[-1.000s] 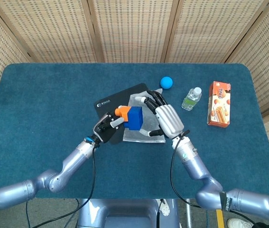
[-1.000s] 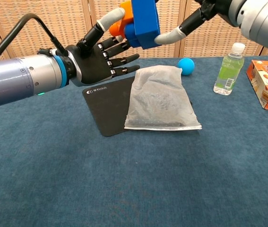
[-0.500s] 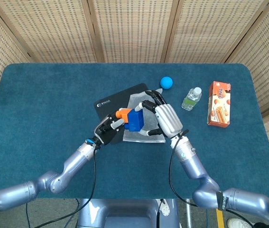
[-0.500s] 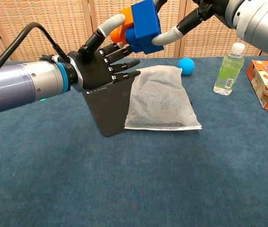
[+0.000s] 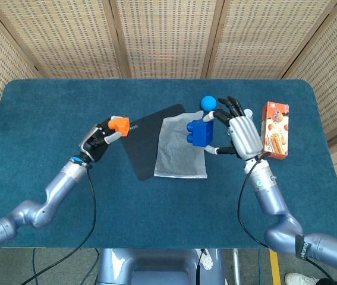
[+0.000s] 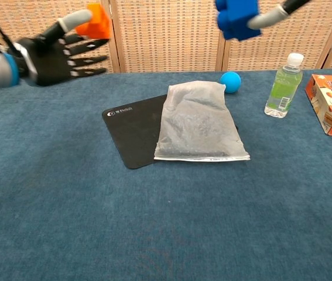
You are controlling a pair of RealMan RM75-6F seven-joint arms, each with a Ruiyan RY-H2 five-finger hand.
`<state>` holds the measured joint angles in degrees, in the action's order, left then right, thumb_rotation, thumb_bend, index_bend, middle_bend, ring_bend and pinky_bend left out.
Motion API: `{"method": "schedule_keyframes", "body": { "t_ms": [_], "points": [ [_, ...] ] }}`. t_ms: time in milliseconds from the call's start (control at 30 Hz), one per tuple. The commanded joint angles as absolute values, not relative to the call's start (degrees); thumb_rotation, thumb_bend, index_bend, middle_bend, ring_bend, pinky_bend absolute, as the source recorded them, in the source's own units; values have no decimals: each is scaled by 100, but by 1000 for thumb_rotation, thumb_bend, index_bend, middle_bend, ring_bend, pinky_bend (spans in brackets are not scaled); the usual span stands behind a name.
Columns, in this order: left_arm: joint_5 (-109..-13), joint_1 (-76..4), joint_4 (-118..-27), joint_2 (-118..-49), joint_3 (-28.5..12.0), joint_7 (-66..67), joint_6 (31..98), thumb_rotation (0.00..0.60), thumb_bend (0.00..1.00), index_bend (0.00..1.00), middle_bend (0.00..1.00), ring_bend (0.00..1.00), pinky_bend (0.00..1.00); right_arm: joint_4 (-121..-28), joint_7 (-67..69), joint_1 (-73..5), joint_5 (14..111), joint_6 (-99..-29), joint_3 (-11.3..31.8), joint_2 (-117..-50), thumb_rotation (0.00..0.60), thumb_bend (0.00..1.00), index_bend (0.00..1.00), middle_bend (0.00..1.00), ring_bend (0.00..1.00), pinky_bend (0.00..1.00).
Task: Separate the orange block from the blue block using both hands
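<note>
The two blocks are apart. My left hand (image 5: 98, 138) pinches the small orange block (image 5: 119, 124) at its fingertips, raised over the left part of the table; in the chest view the left hand (image 6: 48, 52) holds the orange block (image 6: 98, 21) at the upper left. My right hand (image 5: 239, 132) holds the blue block (image 5: 201, 132) by finger and thumb above the right side of the clear bag. The blue block (image 6: 237, 16) shows at the top of the chest view, with only one finger of the right hand (image 6: 274, 14) visible there.
A black mat (image 5: 147, 142) lies mid-table with a clear plastic bag (image 5: 180, 148) partly on it. A blue ball (image 5: 208, 103), a small water bottle (image 6: 283, 85) and an orange snack box (image 5: 274, 129) stand at the right. The table has a blue cloth (image 5: 49, 119).
The orange block has come off the blue block. My left hand carried it far to the left, while my right hand moved the blue block to the right.
</note>
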<state>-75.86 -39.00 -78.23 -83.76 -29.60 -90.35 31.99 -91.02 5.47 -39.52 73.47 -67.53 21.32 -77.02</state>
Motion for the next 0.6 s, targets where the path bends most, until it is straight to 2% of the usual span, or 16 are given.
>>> {"method": "schedule_keyframes", "body": {
  "t_ms": [33, 200, 367, 433, 500, 567, 600],
  "points": [
    [-8123, -3830, -7202, -7866, -2564, -8052, 3375, 600, 458, 611, 524, 75, 0, -8724, 374, -3789, 7364, -6562, 1792, -7568, 600, 183, 675, 546, 118, 0],
    [-8176, -3885, -6636, -7728, -2121, -6487, 3524, 600, 460, 611, 524, 75, 0, -8217, 320, -3718, 7389, -6375, 1466, -7762, 600, 183, 675, 546, 118, 0],
    [-7806, -3866, -6196, -8025, -1934, -4922, 3881, 600, 460, 611, 524, 75, 0, -7881, 227, -3702, 7510, -6293, 1264, -7913, 600, 171, 666, 530, 118, 0],
    [-7634, -3869, -6171, -8104, -1923, -4572, 3932, 600, 456, 603, 487, 74, 0, -7898, 212, -3706, 7520, -6195, 1207, -7878, 600, 79, 504, 359, 81, 0],
    [-7495, -3880, -6168, -8154, -1891, -4253, 3942, 600, 386, 468, 319, 41, 0, -8040, 276, -3714, 7490, -6033, 1170, -7775, 600, 0, 179, 83, 16, 0],
    [-7382, -3891, -6247, -8150, -1860, -4057, 3903, 600, 230, 132, 63, 1, 0, -8194, 345, -3705, 7456, -6003, 1204, -7683, 600, 0, 24, 0, 0, 0],
    [-7315, -3889, -6315, -8136, -1858, -3994, 3896, 600, 189, 55, 20, 0, 0, -8271, 366, -3695, 7465, -6023, 1223, -7631, 600, 0, 2, 0, 0, 0]
  ]
}}
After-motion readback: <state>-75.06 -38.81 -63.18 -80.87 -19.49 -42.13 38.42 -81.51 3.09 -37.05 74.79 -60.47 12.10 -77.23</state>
